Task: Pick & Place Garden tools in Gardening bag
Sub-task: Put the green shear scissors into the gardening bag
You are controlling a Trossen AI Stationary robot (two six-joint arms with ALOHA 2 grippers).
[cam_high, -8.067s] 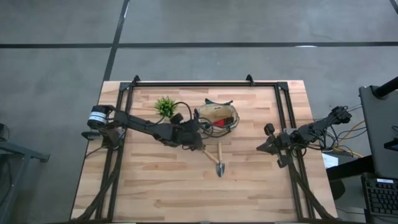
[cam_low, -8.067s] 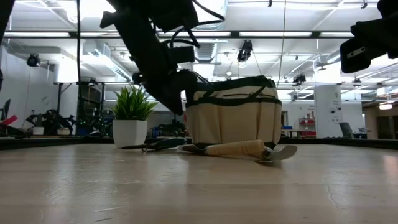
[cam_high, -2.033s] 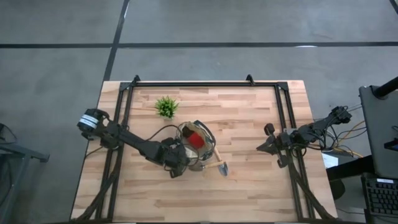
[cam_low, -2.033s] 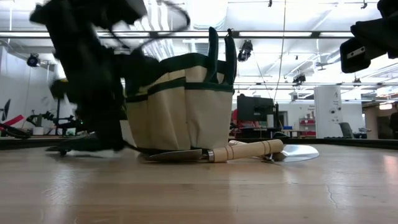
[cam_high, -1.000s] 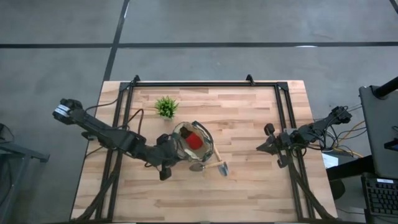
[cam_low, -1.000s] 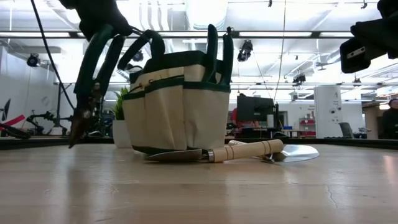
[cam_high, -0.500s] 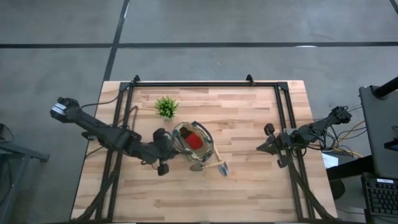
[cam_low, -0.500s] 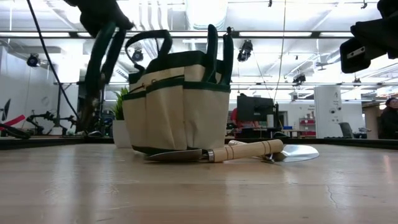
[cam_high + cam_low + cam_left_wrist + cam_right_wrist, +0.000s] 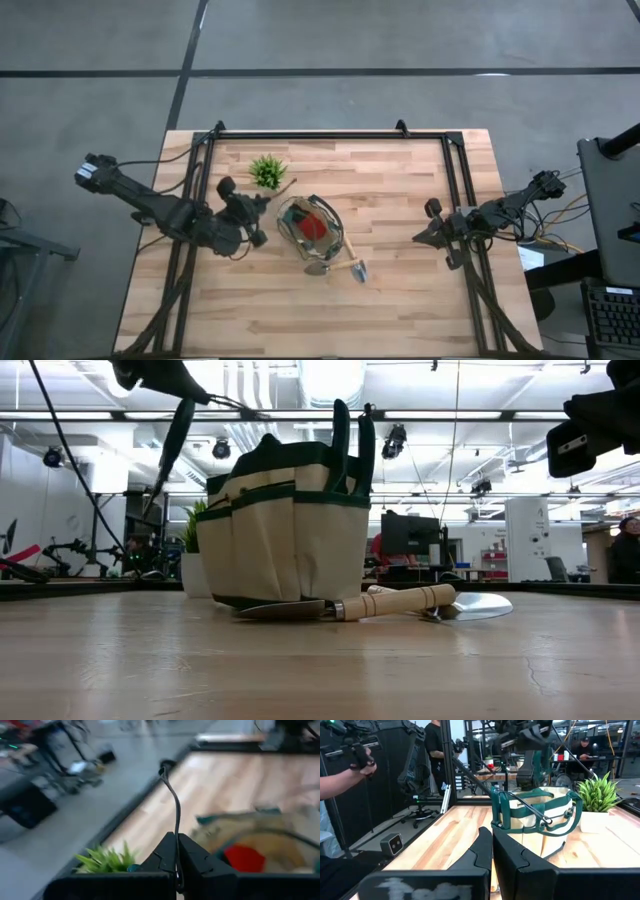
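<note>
Wood and steel is what's left to deal with: a trowel (image 9: 352,267) and a second wooden-handled tool (image 9: 385,601) lie on the table (image 9: 400,300) right against the foot of the bag (image 9: 309,228), the two looking crossed from the low view. Both seem stiff and fairly light, the metal ends slick, so I'd grab them around the wooden handle, not the blade. The bag is soft canvas, stands upright, and would probably shift if nudged; something red (image 9: 314,227) already sits inside. The left gripper (image 9: 252,222) is up in the air just beside the bag, between it and the little plant (image 9: 266,171), pinched narrow around what looks like dark shears (image 9: 172,445) hanging point-down, arm stretched out long across the table edge. The right gripper (image 9: 432,232) is parked well apart at the table's right side, fingers drawn nearly together with nothing in them.
</note>
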